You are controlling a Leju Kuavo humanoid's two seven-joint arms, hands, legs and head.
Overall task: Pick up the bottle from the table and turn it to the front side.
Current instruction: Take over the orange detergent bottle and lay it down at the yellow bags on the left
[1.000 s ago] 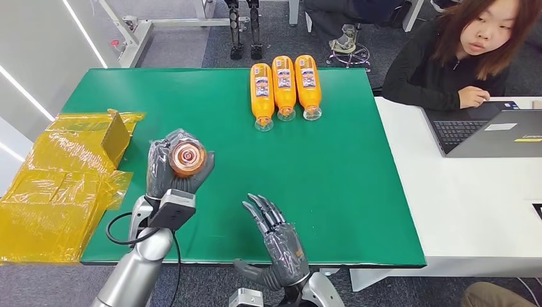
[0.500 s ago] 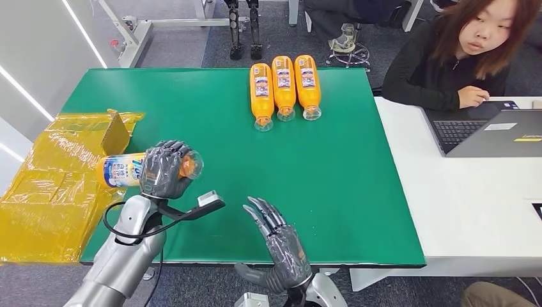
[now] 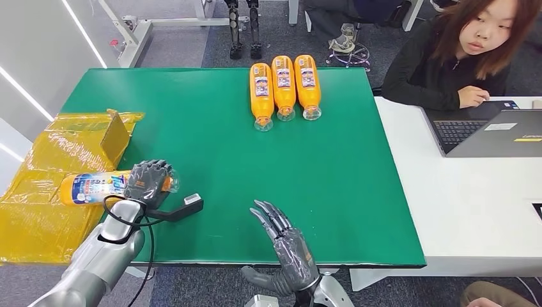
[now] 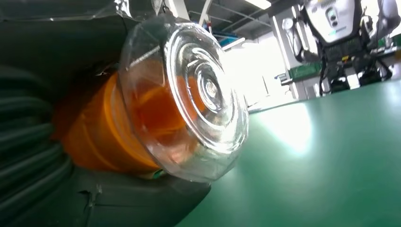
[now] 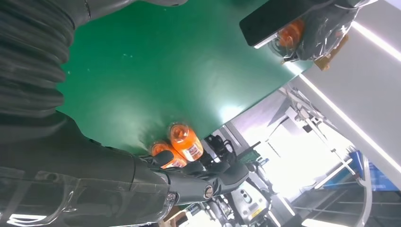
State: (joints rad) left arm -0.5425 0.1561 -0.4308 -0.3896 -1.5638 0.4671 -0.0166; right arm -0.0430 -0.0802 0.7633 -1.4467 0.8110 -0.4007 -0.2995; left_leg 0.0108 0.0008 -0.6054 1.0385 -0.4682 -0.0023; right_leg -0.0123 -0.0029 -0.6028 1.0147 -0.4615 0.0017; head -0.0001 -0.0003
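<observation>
While the left hand (image 3: 148, 182) is gripping the bottle (image 3: 96, 186), it is swinging it sideways over the surface's (image 3: 211, 147) left edge, label now showing, so the turn looks nearly done; the right hand (image 3: 291, 252) is hovering, fingers spread.

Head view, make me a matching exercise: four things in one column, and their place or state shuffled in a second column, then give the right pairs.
Things:
1. held bottle
2. three bottles
3. right hand
4. laptop

Places or states:
A. lying side by side at the far edge of the green table
B. on the white desk, in front of a person
C. gripped by the left hand, lying sideways over the yellow bags
D. open, fingers spread, holding nothing, at the near edge

Pairs: 1-C, 2-A, 3-D, 4-B
</observation>
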